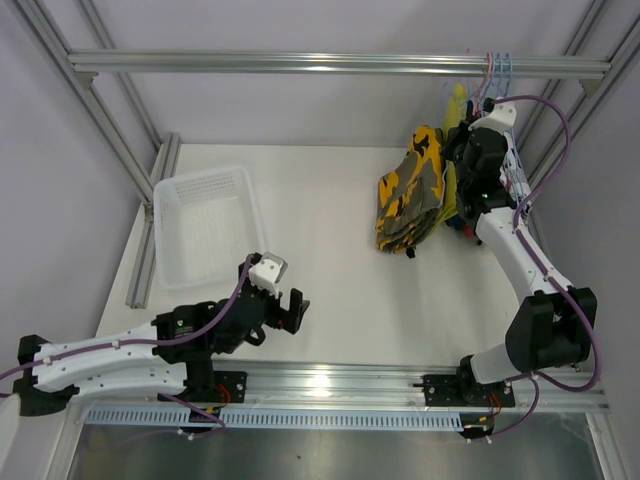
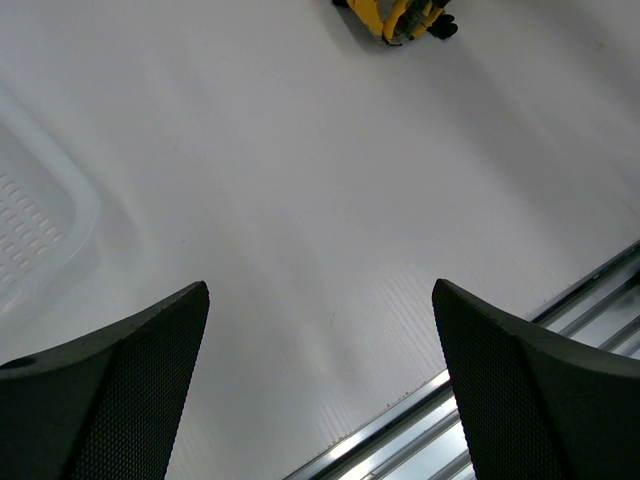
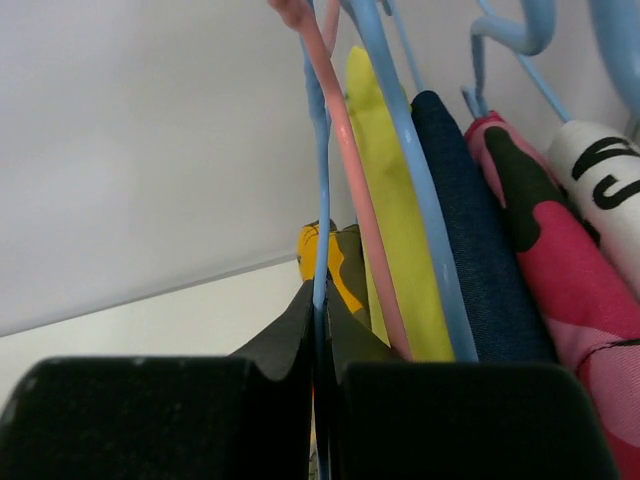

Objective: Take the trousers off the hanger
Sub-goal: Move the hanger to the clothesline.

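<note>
Several small trousers hang on hangers from the back rail (image 1: 497, 68) at the far right. My right gripper (image 3: 320, 300) is shut on the thin blue hanger (image 3: 320, 200). The yellow-brown camouflage trousers (image 1: 410, 195) hang beneath it, just left of the gripper (image 1: 462, 150). To the right are a pink hanger (image 3: 350, 170) with the plain yellow pair (image 3: 385, 180), then the navy (image 3: 470, 230), pink-red patterned (image 3: 550, 240) and white lettered (image 3: 605, 180) pairs. My left gripper (image 1: 295, 310) hovers open low over the near table, holding nothing; the camouflage pair (image 2: 400, 15) lies far ahead of it.
A white plastic basket (image 1: 205, 225) sits at the left of the table, its corner also in the left wrist view (image 2: 40, 230). An aluminium rail (image 1: 400, 380) runs along the near table edge, and frame posts stand at both sides.
</note>
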`<state>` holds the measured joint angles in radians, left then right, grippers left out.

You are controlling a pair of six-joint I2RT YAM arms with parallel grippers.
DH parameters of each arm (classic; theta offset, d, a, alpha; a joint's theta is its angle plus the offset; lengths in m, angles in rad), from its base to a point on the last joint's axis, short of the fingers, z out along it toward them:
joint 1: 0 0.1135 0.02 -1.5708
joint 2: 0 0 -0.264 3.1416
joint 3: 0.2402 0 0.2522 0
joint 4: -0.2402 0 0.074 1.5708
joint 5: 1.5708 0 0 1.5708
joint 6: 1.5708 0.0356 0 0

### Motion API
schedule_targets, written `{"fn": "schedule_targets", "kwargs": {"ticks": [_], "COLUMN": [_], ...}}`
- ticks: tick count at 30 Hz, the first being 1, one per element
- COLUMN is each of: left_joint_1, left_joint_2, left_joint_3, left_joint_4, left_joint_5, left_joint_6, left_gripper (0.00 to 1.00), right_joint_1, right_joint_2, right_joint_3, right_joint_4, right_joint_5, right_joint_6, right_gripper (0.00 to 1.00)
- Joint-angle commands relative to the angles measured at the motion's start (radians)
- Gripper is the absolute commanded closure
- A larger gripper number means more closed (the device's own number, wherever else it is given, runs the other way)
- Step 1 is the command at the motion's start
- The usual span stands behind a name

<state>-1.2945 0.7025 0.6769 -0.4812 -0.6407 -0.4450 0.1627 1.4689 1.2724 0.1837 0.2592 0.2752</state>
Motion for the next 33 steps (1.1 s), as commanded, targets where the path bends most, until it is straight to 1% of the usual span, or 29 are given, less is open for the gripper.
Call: {"fn": "schedule_targets", "kwargs": {"ticks": [1, 3, 4, 7, 13, 17, 20, 22, 23, 24, 26, 27, 29, 31, 33], "left_joint_1": [-0.014, -0.015, -0.015, -0.019, -0.026, -0.051, -0.081, -0.118, -0.130, -0.132, -0.132, -0.132, -0.131, -0.106, -0.060], "left_joint_2": [0.000, -0.001, -0.004, -0.005, -0.008, 0.026, 0.061, 0.089, 0.110, 0.123, 0.158, 0.205, 0.261, 0.345, 0.394], "left_joint_3": [0.042, 0.042, 0.044, 0.047, 0.070, 0.111, 0.135, 0.112, 0.101, 0.058, 0.033, 0.000, -0.010, 0.009, 0.042], "left_joint_4": [0.018, 0.012, 0.010, 0.007, -0.017, -0.068, -0.050, 0.059, 0.187, 0.261, 0.424, 0.602, 0.766, 0.901, 0.920], "left_joint_5": [-0.008, -0.010, -0.010, -0.010, -0.025, -0.099, -0.175, -0.262, -0.287, -0.301, -0.318, -0.318, -0.320, -0.303, -0.271], "left_joint_6": [-0.023, -0.024, -0.026, -0.018, -0.005, 0.012, 0.043, 0.103, 0.136, 0.172, 0.287, 0.372, 0.457, 0.532, 0.516], "left_gripper": [0.03, 0.03, 0.03, 0.03, 0.03, 0.02, 0.01, 0.01, 0.01, 0.01, 0.01, 0.01, 0.01, 0.01, 0.01], "right_joint_1": [0.015, 0.034, 0.063, 0.113, 0.221, 0.288, 0.336, 0.373, 0.382, 0.389, 0.405, 0.408, 0.413, 0.413, 0.411], "right_joint_2": [-0.073, -0.093, -0.100, -0.127, -0.165, -0.171, -0.159, -0.150, -0.141, -0.137, -0.134, -0.133, -0.140, -0.150, -0.168], "right_joint_3": [0.005, -0.014, -0.019, -0.036, -0.051, -0.045, -0.039, -0.033, -0.027, -0.025, -0.021, -0.016, -0.013, -0.015, -0.013], "right_joint_4": [0.091, 0.095, 0.094, 0.100, 0.095, 0.097, 0.103, 0.105, 0.100, 0.100, 0.097, 0.091, 0.082, 0.071, 0.057], "right_joint_5": [0.000, -0.026, -0.031, -0.014, -0.011, 0.006, 0.021, 0.035, 0.046, 0.049, 0.045, 0.040, 0.032, 0.025, 0.018], "right_joint_6": [0.079, 0.105, 0.113, 0.122, 0.197, 0.229, 0.259, 0.260, 0.266, 0.272, 0.288, 0.291, 0.301, 0.309, 0.311], "right_gripper": [1.00, 1.00, 1.00, 1.00, 1.00, 1.00, 1.00, 1.00, 1.00, 1.00, 1.00, 1.00, 1.00, 1.00, 1.00]}}
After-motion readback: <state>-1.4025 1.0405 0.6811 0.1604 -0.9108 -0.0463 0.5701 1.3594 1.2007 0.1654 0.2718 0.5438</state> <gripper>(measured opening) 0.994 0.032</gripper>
